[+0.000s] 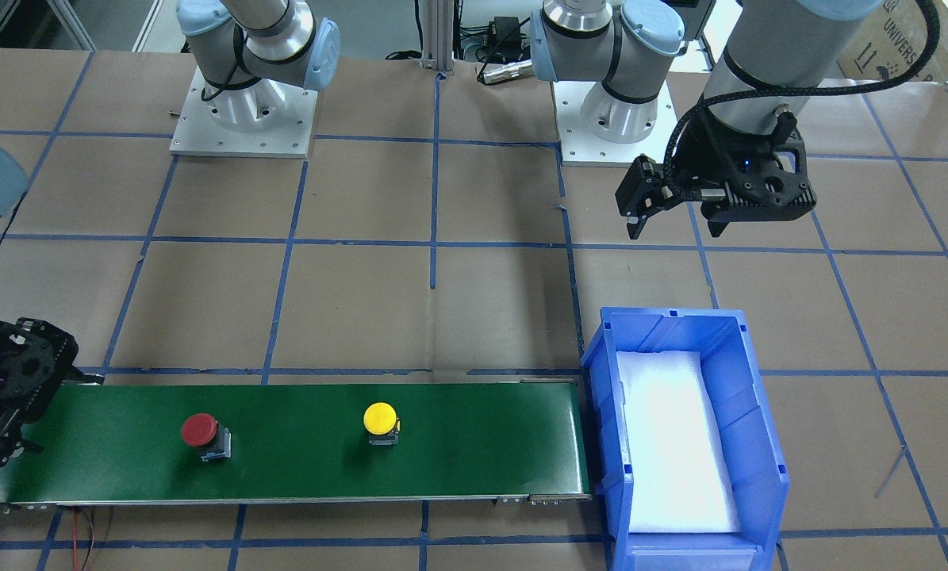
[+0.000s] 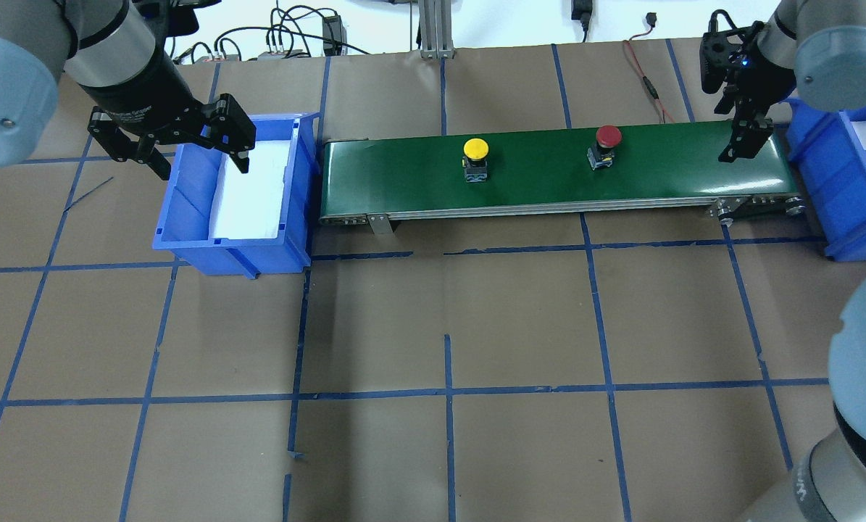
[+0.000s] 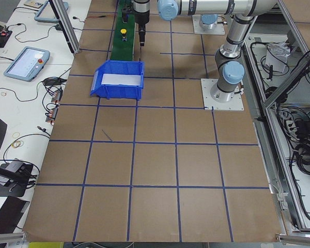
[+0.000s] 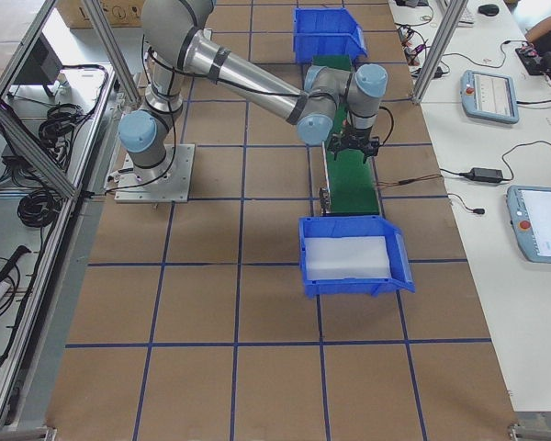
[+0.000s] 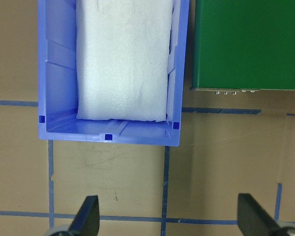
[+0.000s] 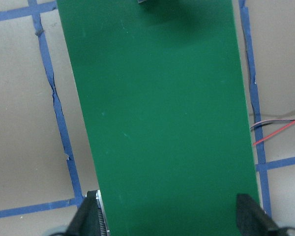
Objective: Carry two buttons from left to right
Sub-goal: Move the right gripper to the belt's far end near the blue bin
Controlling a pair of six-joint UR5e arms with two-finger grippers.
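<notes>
The yellow button [image 2: 475,149] stands upright near the middle of the green conveyor belt [image 2: 548,185]. The red button [image 2: 608,136] stands upright further toward the belt's right end. Both also show in the front view: the red button [image 1: 200,431] and the yellow button [image 1: 380,419]. My right gripper [image 2: 744,143] is open and empty above the belt's right end, to the right of the red button; its fingers [image 6: 91,216] straddle the belt's width. My left gripper [image 2: 202,163] is open and empty, raised over the near part of the left blue bin [image 2: 186,243].
The left blue bin [image 1: 600,349], lined with white foam, stands against the belt's left end. A second blue bin [image 2: 813,163] stands at the belt's right end. The table is brown paper with a blue tape grid. Red and black wires [image 6: 280,132] lie beside the belt.
</notes>
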